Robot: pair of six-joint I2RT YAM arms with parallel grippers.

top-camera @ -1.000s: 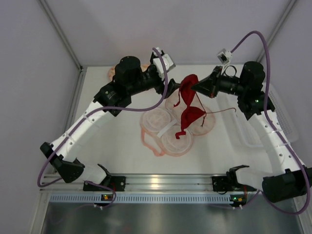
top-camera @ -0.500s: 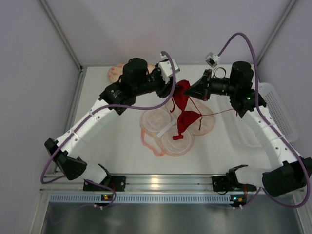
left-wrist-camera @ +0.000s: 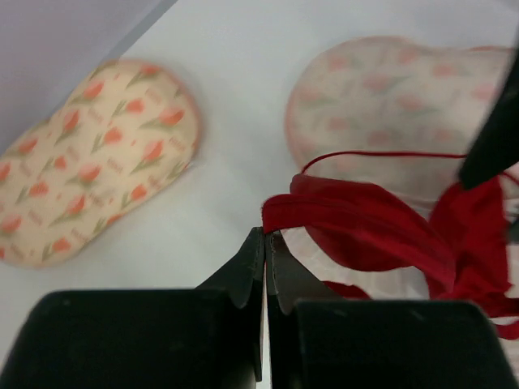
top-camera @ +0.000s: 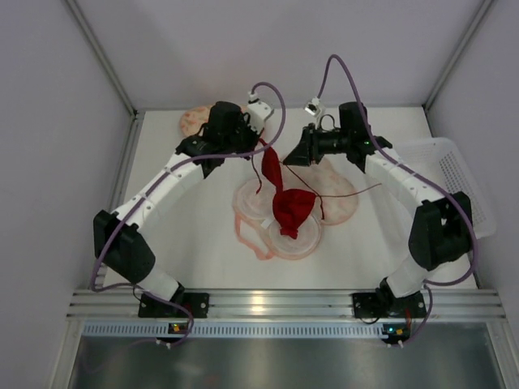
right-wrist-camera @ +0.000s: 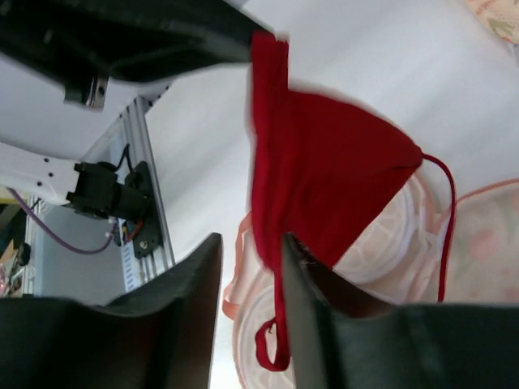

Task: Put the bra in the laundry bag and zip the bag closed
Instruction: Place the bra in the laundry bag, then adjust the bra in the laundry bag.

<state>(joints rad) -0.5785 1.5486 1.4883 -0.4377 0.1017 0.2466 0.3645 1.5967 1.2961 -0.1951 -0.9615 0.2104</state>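
**The bra** (top-camera: 289, 207) hangs as 1 long red band. Its upper end is caught at the left gripper (top-camera: 262, 147), and its lower cup is bunched over the open laundry bag (top-camera: 339, 207), which lies spread at mid-table with its pale inner cups up.

**Long axis:** in the overhead view it runs from far-left down to near-right, sloping toward the bag's near cups.

**Grippers:** the left gripper's fingers (left-wrist-camera: 243, 271) are pressed together on the fabric's end. The right gripper (right-wrist-camera: 250, 241) stands just beside the upper cup, jaws parted. A red edge runs loose through the gap, and nothing is clamped there.

**Relation for the next move:** the left arm alone carries the garment. The bag lies below and to the near side of that pincer, so lowering along the band's own line is probably what is called for.

**Not resolved:**
- Whether the lower cup rests on the bag or hangs just above it.
- The bag's zip and slider cannot be made out.

**Also in view:**
- 1 thin strap trails rightward across the bag.
- A twin pouch (left-wrist-camera: 89, 162) lies well apart at far-left.
- A mesh basket (top-camera: 454, 166) sits at the right edge.
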